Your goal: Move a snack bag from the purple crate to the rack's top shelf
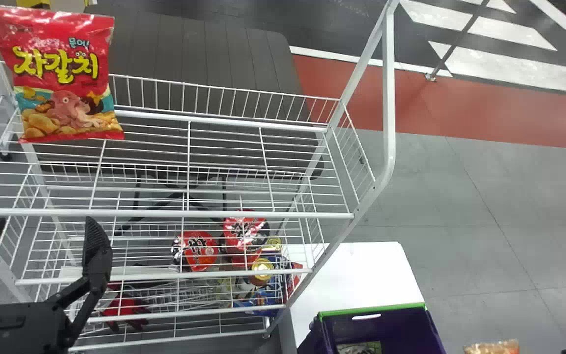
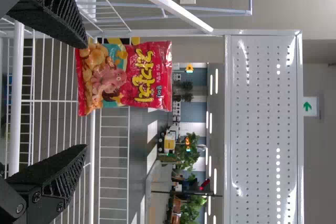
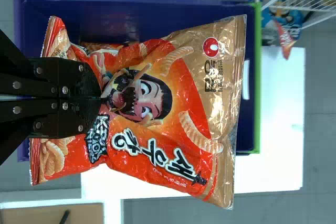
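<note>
Right pincer: closed on the orange snack bag, pinching it at its near end, above the purple crate.
Left pincer: open and holding nothing, its fingers spread in front of the rack, toward the left of the head view.
Orange snack bag: printed face toward the wrist camera, one end stopping just short of the crate's green rim.
Red snack bag: upright at the left part of the top shelf.
Partly hidden: part of the orange bag's near end, behind the pincer; the crate's contents, too covered to identify.
Cut off: crate and orange bag, by the head view's lower edge.
</note>
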`<state>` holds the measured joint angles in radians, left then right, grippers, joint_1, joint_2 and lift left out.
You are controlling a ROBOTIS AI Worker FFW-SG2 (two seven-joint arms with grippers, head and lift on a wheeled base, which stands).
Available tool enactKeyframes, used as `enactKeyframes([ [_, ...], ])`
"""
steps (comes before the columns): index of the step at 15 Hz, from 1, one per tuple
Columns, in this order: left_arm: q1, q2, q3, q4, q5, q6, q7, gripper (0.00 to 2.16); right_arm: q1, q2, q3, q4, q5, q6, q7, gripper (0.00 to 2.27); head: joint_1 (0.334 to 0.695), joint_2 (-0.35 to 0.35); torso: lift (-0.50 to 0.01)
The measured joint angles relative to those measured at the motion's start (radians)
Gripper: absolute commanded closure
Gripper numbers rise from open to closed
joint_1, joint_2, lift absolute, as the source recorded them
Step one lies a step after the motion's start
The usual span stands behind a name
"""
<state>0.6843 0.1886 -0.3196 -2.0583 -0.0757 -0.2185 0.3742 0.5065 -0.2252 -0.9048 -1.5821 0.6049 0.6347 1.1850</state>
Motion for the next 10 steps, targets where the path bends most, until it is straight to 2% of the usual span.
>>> enactKeyframes([
  [7,0.001,0.003,0.005,-0.003,0.002,0.000,0.001,0.15,-0.003,0.133,-0.084,-0.442,-0.027,0.125,0.175,2.02,0.695,-0.350,0.000],
  [10,0.006,0.004,0.004,-0.010,-0.001,0.000,0.002,0.15,-0.024,0.177,-0.084,-0.643,-0.059,0.267,0.177,2.02,0.695,-0.350,0.000],
])
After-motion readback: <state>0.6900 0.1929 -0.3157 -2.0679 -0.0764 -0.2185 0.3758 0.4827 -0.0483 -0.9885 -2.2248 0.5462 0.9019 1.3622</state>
